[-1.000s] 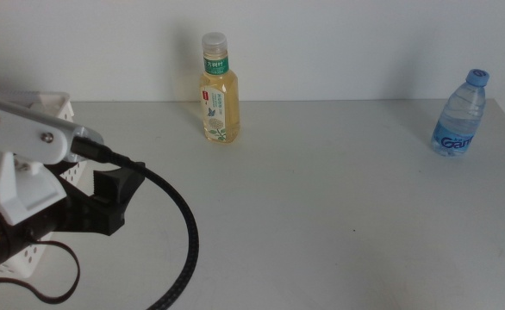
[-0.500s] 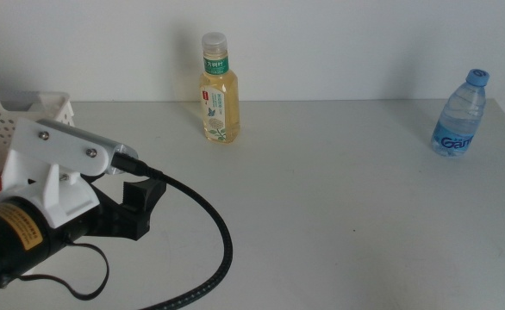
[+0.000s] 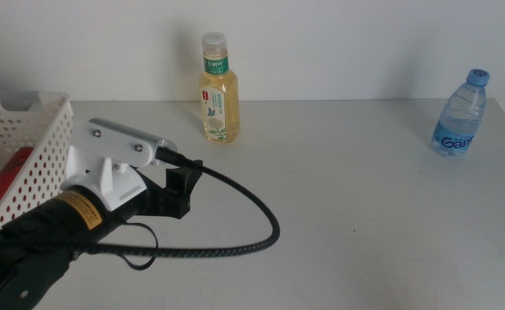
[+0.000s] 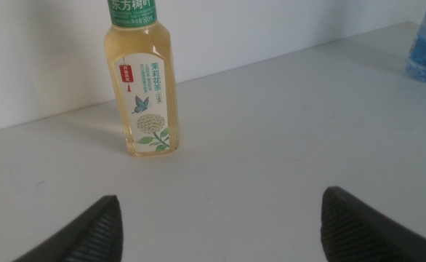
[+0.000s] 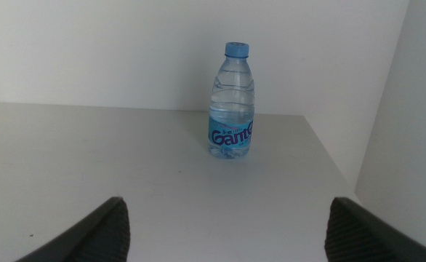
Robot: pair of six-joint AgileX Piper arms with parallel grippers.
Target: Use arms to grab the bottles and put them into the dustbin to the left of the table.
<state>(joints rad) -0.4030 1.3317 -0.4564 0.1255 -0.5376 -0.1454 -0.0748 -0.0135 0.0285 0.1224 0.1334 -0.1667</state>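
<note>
While a second ago the left arm's camera housing covered most of the white perforated dustbin (image 3: 30, 146) at the table's left end, the arm has since swung out toward the middle, and the basket's holed wall and rim now show clearly, with a red object (image 3: 11, 170), probably the slim can, lying inside it. That suggests one of the three containers is already binned and the arm is turning to the next. The left gripper (image 4: 220, 218) now faces the yellow tea bottle (image 3: 219, 89); in its wrist view the two dark jaws stand wide apart with nothing between them, and the bottle stands upright ahead, left of centre in the gap but still well apart from the jaw tips. In the middle view the bottle stands near the back wall, beyond the gripper's black fingers (image 3: 182, 185), and a black cable (image 3: 252, 245) loops over the pale-grey table (image 3: 347, 198) behind the wrist. Judged from this, the step in hand is the approach to the tea bottle, which calls for a forward reach before any squeeze. Further right, the clear water bottle (image 3: 460, 114) with the blue cap stands upright near the table's far right corner, unchanged in place. The right gripper (image 5: 224, 225) waits out of the middle view; its wrist view shows its jaws spread wide and empty, pointed at that water bottle, well short of it.
</note>
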